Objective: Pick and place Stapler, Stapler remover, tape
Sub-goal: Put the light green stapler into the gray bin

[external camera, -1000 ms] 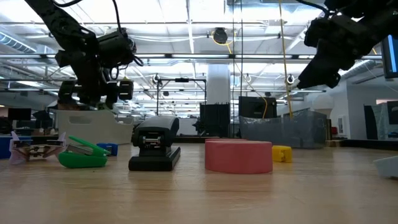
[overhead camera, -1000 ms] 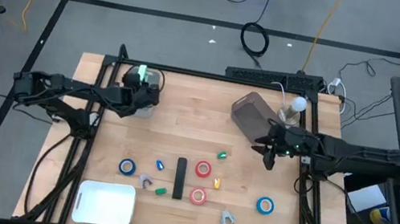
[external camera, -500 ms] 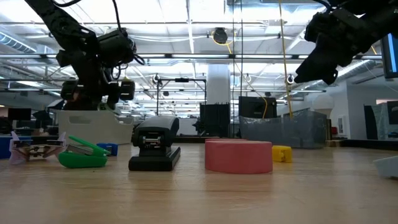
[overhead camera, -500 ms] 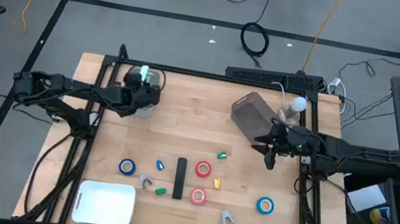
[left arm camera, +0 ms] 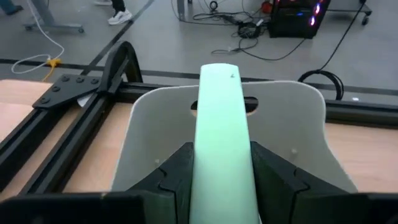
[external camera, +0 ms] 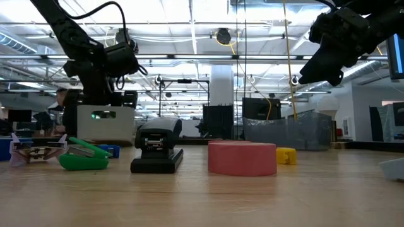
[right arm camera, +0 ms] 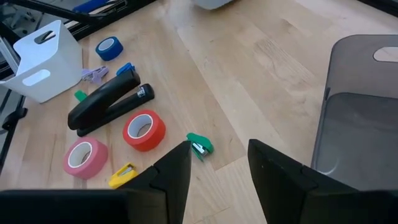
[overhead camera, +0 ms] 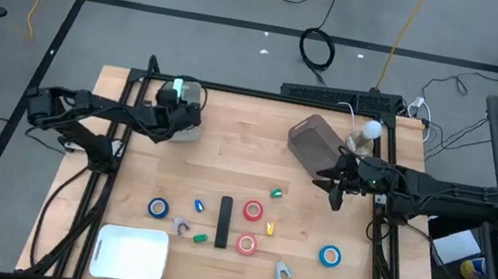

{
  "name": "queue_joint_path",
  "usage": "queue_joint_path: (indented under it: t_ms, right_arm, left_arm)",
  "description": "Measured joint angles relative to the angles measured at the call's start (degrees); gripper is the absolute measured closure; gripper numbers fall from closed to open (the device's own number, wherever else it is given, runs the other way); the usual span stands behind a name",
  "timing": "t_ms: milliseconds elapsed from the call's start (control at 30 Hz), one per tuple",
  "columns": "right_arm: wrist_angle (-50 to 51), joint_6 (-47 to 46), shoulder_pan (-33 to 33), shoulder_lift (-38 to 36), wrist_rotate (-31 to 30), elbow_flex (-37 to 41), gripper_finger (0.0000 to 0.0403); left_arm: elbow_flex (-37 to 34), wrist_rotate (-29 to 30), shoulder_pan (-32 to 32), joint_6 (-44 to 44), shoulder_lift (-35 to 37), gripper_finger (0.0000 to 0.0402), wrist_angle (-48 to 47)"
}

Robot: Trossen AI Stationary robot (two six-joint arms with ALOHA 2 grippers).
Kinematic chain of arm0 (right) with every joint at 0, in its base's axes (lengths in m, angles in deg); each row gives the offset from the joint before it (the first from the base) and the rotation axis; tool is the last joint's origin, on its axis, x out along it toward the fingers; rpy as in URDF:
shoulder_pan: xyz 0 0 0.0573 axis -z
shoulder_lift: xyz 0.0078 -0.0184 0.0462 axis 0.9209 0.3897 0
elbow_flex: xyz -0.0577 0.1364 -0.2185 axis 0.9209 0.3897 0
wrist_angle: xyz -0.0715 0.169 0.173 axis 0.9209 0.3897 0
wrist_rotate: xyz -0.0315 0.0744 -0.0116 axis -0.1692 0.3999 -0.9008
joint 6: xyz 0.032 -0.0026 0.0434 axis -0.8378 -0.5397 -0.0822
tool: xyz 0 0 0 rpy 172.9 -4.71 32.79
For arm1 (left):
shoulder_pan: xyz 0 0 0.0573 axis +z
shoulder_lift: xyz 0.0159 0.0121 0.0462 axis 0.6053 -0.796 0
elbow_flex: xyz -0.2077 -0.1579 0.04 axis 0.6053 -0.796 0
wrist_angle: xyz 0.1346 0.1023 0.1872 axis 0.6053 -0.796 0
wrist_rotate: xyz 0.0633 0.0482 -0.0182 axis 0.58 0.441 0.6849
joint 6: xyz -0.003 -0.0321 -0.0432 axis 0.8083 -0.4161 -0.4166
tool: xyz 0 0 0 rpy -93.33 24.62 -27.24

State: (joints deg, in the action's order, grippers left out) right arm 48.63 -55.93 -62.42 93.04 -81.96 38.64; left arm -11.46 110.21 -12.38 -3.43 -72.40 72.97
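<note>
— Where is the long pale green stapler (left arm camera: 222, 118) found?

— It is gripped between the two dark fingers (left arm camera: 180, 168) of the left claw (left arm camera: 222, 152), which is closed on it. It is held lengthwise, pointing away from the wrist.

— What lies just beyond that claw?

— A white plastic bin with a handle slot (left arm camera: 292, 118) is seen directly ahead of and below it, at the far left corner of the wooden counter (overhead camera: 229, 136).

— And the right claw (right arm camera: 217, 149)?

— It is held open with nothing between its fingers, raised above the counter. A smoke-grey translucent bin (right arm camera: 360, 112) is seen just beside it.

— What is spread out farther from it?

— A small bright green stapler (right arm camera: 200, 144) is nearest, almost under the fingertips. Beyond that a red ring of tape (right arm camera: 144, 130) and a pink ring of tape (right arm camera: 85, 157) are laid near a long black stapler (right arm camera: 112, 102). A blue ring of tape (right arm camera: 109, 48) is placed farther off, near a white tub (right arm camera: 40, 62). A second blue ring of tape (overhead camera: 330, 257) is set apart, toward the near right of the counter.
</note>
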Motion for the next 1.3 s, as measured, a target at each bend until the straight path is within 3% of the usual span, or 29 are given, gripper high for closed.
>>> queue_joint_path:
  t_ms: [667,833,1300]
  right_arm:
    - [0.04,0.12,0.0,0.0,-0.09,0.0,0.0252]
    - [0.07,0.54,0.01,0.02,-0.1,0.0,0.0252]
    - [0.09,0.78,0.02,0.0,-0.09,0.0,0.0252]
  left_arm:
    - [1.21,-10.03,-4.51,-5.79,0.0,0.0275,-8.17]
    - [1.2,-9.5,-4.9,-7.05,-0.49,0.0271,-10.79]
    - [1.2,-14.81,-4.99,-5.95,-0.85,0.025,-8.24]
